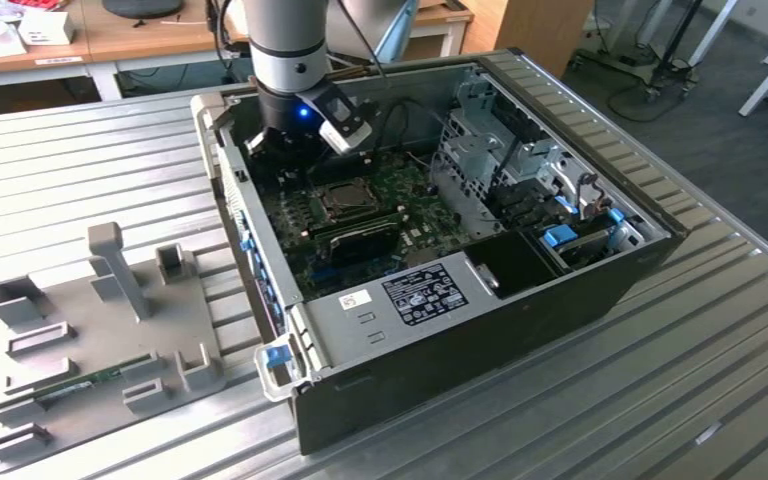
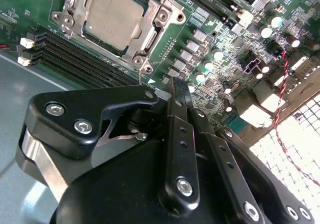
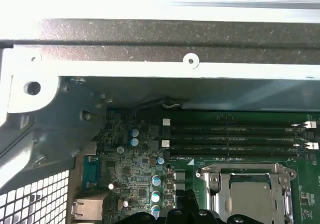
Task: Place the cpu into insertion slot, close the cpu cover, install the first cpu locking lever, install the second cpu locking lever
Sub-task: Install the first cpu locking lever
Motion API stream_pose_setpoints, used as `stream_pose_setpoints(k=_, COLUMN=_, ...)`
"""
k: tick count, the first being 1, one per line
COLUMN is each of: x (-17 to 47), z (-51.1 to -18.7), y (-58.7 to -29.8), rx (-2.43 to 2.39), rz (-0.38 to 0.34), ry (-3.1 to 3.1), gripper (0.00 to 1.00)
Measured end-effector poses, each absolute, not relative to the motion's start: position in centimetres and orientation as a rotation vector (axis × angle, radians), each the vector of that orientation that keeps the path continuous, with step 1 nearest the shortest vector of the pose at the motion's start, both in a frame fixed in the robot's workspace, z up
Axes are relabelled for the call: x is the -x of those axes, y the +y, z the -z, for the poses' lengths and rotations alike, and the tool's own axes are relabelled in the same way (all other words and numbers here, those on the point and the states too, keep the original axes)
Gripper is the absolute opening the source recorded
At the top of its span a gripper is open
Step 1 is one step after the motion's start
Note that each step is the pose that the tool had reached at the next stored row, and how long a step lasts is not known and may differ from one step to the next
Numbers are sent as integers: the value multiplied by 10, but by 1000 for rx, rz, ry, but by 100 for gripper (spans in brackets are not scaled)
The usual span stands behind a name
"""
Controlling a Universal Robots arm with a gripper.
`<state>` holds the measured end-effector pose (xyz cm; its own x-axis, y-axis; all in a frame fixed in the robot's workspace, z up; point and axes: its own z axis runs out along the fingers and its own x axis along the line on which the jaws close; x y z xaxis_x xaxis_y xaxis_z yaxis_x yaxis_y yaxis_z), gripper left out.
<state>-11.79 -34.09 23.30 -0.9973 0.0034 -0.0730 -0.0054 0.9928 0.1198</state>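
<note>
The cpu [image 2: 111,14] lies flat in the insertion slot [image 2: 65,21] on the green board inside the open computer case [image 1: 491,330]. The shiny cpu cover [image 2: 151,38] lies down around the chip's edges. In both wrist views my gripper [image 2: 171,82] hovers over the board beside a corner of the slot, apart from it, its black fingers [image 2: 179,134] pressed together with nothing visible between the tips. A thin wire lever end [image 2: 139,75] shows near that corner. The exterior view has the gripper [image 1: 284,150] at the case's far end, just behind the slot [image 1: 344,200].
Long black memory slots [image 2: 75,58] run beside the socket. A metal drive cage [image 1: 491,150] and cables take up the exterior view's right of the case. A grey fixture plate [image 1: 104,320] with upright posts lies on the slatted metal table [image 1: 64,170].
</note>
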Motion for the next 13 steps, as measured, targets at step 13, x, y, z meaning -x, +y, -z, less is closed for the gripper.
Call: stream_pose_setpoints(k=13, x=118, z=-244, y=-341, rx=2, rz=-184, ry=3063, gripper=10)
